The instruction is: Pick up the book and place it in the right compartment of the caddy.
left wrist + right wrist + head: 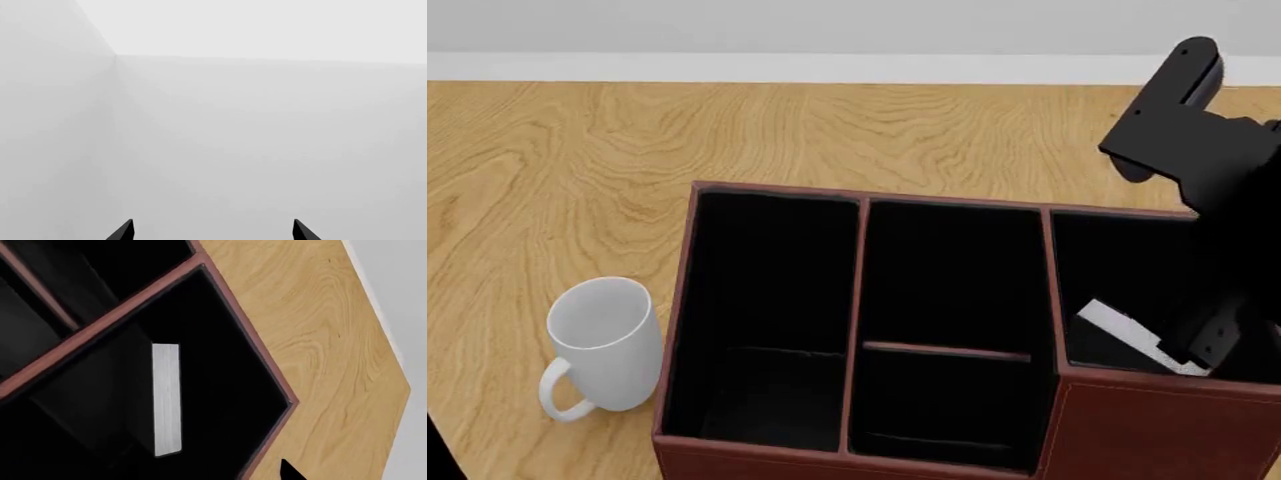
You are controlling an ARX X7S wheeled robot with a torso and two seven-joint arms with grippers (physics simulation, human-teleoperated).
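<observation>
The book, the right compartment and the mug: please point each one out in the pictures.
book (167, 400), right wrist view, on its white page edge.
right compartment (1154, 410), head view, on its tall front wall.
mug (607, 340), head view, on its white side.

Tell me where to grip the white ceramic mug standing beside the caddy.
Grip the white ceramic mug across its cylindrical body from above. It stands on end on the wooden table, its handle low at the near side, awkward to reach.
</observation>
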